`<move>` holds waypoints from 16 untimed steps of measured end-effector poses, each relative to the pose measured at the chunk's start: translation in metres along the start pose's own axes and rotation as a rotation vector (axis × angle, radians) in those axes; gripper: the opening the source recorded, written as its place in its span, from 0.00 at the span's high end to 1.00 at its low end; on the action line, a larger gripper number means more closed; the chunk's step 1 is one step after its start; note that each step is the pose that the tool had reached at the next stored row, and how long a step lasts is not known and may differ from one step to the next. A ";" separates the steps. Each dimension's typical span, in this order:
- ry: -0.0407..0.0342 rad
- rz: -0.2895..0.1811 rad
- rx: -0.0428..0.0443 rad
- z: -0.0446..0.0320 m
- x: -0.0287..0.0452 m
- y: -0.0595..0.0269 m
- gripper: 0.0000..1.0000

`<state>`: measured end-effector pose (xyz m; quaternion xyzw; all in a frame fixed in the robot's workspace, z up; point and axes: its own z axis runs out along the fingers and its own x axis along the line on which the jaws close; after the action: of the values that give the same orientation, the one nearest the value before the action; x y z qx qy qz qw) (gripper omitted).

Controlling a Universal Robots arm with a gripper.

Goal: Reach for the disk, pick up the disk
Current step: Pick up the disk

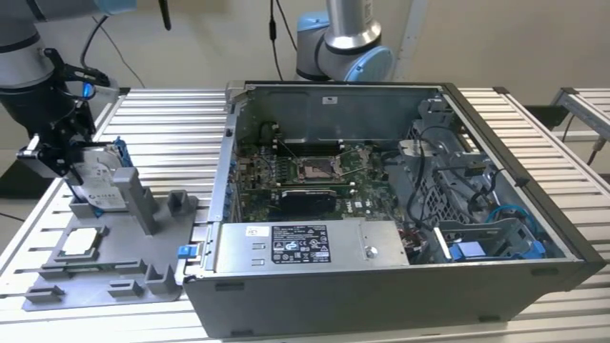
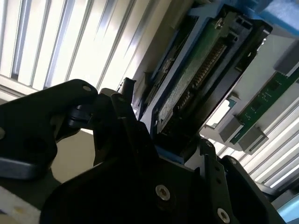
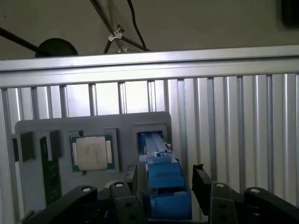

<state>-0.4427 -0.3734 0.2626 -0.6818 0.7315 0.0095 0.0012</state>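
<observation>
the reach looks all but done and the pick-up not yet begun. in the first wrist view the gripper (image 3: 166, 182) straddles the upper end of the disk (image 3: 166, 179). its two dark fingers (image 3: 201, 182) stand apart, one on each side of the blue rail, with a thin gap on both sides. so i judge it unclosed and carrying nothing.

in the exterior view the disk (image 1: 98, 179) stands on edge in a slot of the grey tray (image 1: 105, 289). the tray lies on the slatted table at the exterior view's left, right beside the open case (image 1: 381, 286). the disk's lower end looks seated in the slot, so it reads as unlifted.

the disk's long axis runs roughly upright and leans a little. one broad silver face turns toward the exterior camera, and a blue rail runs up the edge on the exterior view's right. the second wrist view shows the other broad face, a green board (image 2: 196, 79) framed in blue, rising away from the fingers.

as i judge it, the grasp calls for an even squeeze across the rail end, centred so the disk does not twist. the lift then calls for a pull along that leaning axis, not straight sideways. otherwise the lower end may bind in the slot or drag the tray.

a square chip (image 3: 91, 153) lies flat in its own recess, just beside the disk's slot and clear of the fingers.
</observation>
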 end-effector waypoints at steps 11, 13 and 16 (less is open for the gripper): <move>-0.0002 0.000 0.0001 0.0003 0.0000 0.0000 1.00; 0.0000 0.000 0.0001 0.0003 0.0000 0.0000 1.00; 0.0000 0.000 0.0001 0.0003 0.0000 0.0000 1.00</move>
<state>-0.4426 -0.3734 0.2623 -0.6819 0.7314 0.0095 0.0012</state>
